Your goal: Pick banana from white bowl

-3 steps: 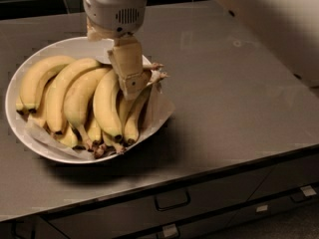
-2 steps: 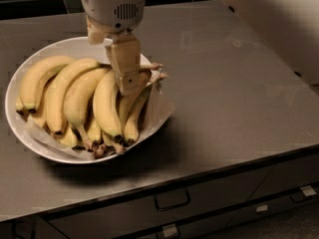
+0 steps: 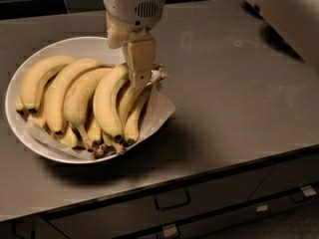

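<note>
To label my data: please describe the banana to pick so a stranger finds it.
A wide white bowl sits on the grey counter. The gripper hangs over its right part, beside the banana: the rightmost of four thick ones, with slimmer bananas on its right.

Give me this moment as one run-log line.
end effector: above white bowl, at stem end of rightmost big banana | banana: lying among other bananas on paper, not lifted

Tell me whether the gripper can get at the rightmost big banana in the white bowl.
Probably yes: the gripper sits at the top end of the banana, and nothing lies over it in the white bowl.
</note>
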Available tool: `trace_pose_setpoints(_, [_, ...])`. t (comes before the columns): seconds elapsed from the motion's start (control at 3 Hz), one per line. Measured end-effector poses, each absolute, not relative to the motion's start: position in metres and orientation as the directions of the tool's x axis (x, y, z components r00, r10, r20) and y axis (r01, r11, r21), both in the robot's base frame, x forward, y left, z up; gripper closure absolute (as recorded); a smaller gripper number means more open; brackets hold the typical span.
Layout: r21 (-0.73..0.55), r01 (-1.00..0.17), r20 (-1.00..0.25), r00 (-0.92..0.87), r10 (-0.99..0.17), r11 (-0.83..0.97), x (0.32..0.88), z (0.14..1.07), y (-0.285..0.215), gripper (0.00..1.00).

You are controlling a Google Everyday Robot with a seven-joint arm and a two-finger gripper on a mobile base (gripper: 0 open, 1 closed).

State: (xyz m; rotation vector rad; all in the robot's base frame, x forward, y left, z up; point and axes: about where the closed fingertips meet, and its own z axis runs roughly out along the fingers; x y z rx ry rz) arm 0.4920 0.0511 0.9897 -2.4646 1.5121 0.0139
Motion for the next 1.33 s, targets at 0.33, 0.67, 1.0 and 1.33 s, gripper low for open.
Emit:
trace_pose_setpoints(0.33, [-0.183,-0.887,-0.166,0.453,-0.876,-0.424,0.497,0.981,0.042,0.3])
trace_pose_setpoints(0.67, [-0.153,-0.884,-0.186,0.464,-0.866,-0.441,0.503,0.972,0.046,0.33])
trace_pose_setpoints(1.0, [-0.142,-0.872,-0.198,0.488,-0.85,-0.468,0.511,0.968,0.063,0.34])
trace_pose_setpoints(1.33, [-0.16,-0.859,-0.194,0.51,-0.838,-0.486,0.515,0.975,0.084,0.45])
